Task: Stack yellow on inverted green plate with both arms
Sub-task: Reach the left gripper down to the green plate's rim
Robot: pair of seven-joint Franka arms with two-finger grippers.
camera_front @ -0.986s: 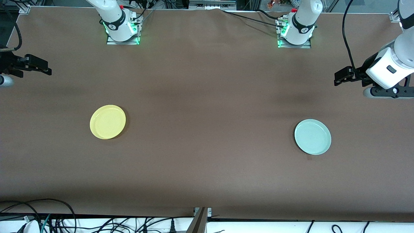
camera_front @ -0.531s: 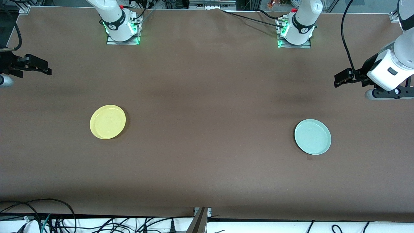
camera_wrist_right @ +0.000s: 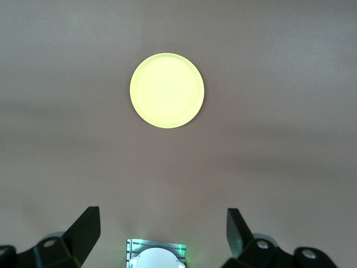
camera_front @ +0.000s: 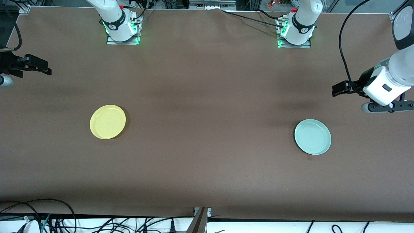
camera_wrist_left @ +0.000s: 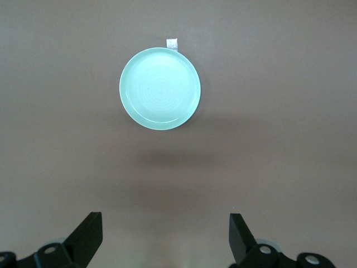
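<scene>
Yellow round plate (camera_front: 107, 121): one, rim up on brown table (camera_front: 207, 106), toward right arm's end. Pale mint-green round plate (camera_front: 312, 136): one, toward left arm's end, well apart. Left gripper (camera_wrist_left: 165, 237) and right gripper (camera_wrist_right: 163, 231): spread wide, holding nothing, high over table; fingers partly cut off.

You will find no words, numbers or brand names that you can read here, not on the plates, the brown table cover or the two robot arms.

R gripper (camera_front: 19, 66) half out-of-frame
</scene>
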